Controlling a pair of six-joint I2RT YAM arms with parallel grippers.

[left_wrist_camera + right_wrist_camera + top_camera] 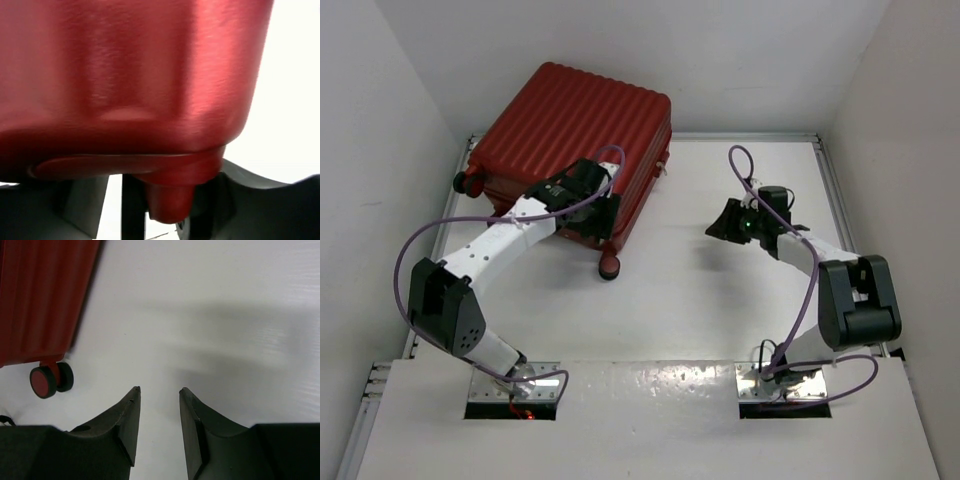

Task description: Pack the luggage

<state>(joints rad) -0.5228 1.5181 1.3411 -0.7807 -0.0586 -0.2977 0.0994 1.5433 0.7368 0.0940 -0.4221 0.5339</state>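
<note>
Luggage shut, ribbed shell up, lying at an angle on far-left part of desk. Small wheel sticks out at its near corner.

Left claw right against luggage's near-right edge. My left wrist feed is nearly all red shell, with dark fingers low in frame either side of a red nub. I cannot tell if claw is pinching or loose.

Right claw spread, nothing between fingers, over bare desk, well apart from luggage on its left.
</note>
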